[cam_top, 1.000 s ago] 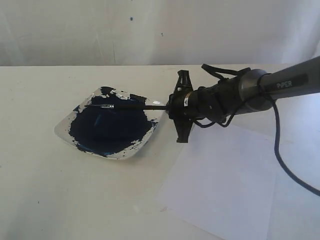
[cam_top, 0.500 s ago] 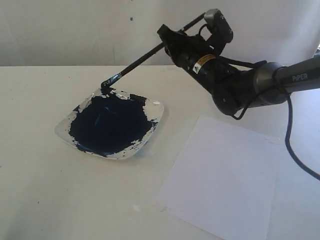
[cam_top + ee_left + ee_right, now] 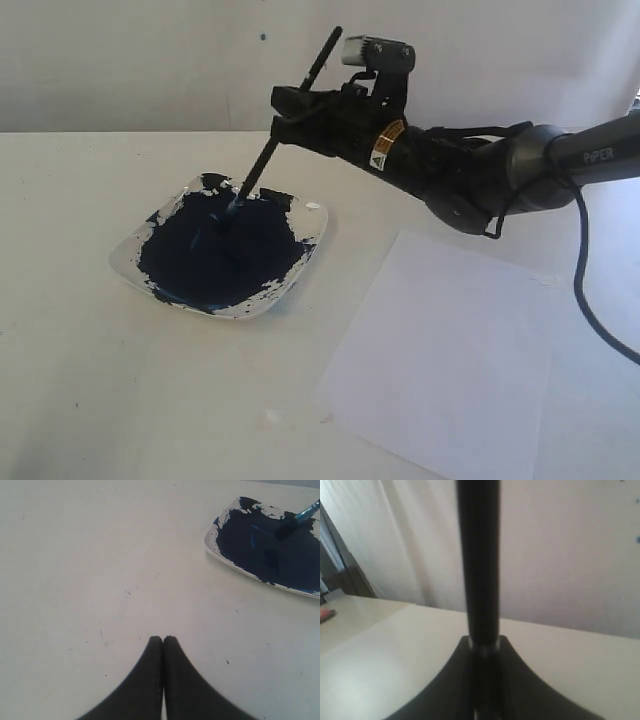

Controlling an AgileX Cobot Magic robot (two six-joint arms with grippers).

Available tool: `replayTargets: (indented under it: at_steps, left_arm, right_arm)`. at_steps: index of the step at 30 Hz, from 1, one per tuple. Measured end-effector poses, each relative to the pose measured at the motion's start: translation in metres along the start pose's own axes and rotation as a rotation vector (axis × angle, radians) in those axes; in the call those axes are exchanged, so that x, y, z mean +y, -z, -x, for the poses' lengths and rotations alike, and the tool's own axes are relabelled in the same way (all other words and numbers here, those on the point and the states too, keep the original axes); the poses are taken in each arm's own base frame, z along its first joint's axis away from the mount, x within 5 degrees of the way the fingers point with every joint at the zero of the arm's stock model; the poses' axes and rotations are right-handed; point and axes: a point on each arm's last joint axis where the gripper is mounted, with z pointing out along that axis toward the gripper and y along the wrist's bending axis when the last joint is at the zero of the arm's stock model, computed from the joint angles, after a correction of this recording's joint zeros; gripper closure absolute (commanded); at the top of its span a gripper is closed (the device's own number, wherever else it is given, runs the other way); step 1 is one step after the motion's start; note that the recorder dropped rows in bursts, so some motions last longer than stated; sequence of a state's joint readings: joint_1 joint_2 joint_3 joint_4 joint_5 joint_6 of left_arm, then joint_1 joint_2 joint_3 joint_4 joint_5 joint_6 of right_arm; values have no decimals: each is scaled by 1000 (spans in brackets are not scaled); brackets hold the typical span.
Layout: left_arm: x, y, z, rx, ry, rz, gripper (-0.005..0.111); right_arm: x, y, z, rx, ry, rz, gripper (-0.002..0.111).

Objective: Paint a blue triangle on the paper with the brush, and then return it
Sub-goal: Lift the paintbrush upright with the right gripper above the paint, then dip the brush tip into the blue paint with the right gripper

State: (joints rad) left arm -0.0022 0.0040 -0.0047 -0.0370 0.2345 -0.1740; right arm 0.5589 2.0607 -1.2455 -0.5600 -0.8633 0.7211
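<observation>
My right gripper [image 3: 290, 115] is shut on the brush [image 3: 262, 163], a thin black-handled paintbrush held steeply tilted with its tip down in the dark navy paint. The brush handle [image 3: 478, 560] stands clamped between the fingers in the right wrist view. The paint lies in a clear square dish [image 3: 302, 275]. From the left wrist view the dish [image 3: 220, 555] and the blue-stained brush tip [image 3: 306, 513] show far off. The paper [image 3: 450, 350], a plain white sheet, lies right of the dish with no paint on it; no blue triangle shows. My left gripper [image 3: 163, 639] is shut and holds nothing, over bare table.
The cream tabletop [image 3: 80, 380] runs back to a white wall [image 3: 150, 60]. The right arm [image 3: 560, 165] and its black cable [image 3: 585, 300] reach in above the paper's far corner.
The right gripper has rolled and swung the brush from lying flat across the dish, up over its far rim, to steeply tilted with the tip dipped in the paint.
</observation>
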Motion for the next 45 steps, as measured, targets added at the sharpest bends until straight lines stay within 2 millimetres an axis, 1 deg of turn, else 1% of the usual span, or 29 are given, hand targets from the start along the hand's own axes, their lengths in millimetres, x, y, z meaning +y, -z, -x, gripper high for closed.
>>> replayTargets:
  at_steps: [3,6,13,16,21,25,30,34,37,42,45]
  left_arm:
    - [0,0,0,0,0,0,107]
    - [0,0,0,0,0,0,107]
    - [0,0,0,0,0,0,107]
    - [0,0,0,0,0,0,107]
    - [0,0,0,0,0,0,107]
    - [0,0,0,0,0,0,107]
    - [0,0,0,0,0,0,107]
    - [0,0,0,0,0,0,107]
    - [0,0,0,0,0,0,107]
    - [0,0,0,0,0,0,107]
    - [0,0,0,0,0,0,107]
  right_arm:
    - [1,-1,-7,66,12,-27,103]
    - [2,-2,-10,93,30,-39,103]
    - [5,-2,-5,94,54,-38,103]
    - [9,-3,9,84,82,-43,103]
    - [22,-2,45,44,148,-22,103]
    - [39,1,60,83,211,41,103]
    - [57,0,52,186,264,108,103]
    - [66,-1,43,255,337,136,103]
    - [69,-1,39,280,371,149,103]
    - [69,-1,39,286,381,152,103]
    - [73,1,45,269,390,168,103]
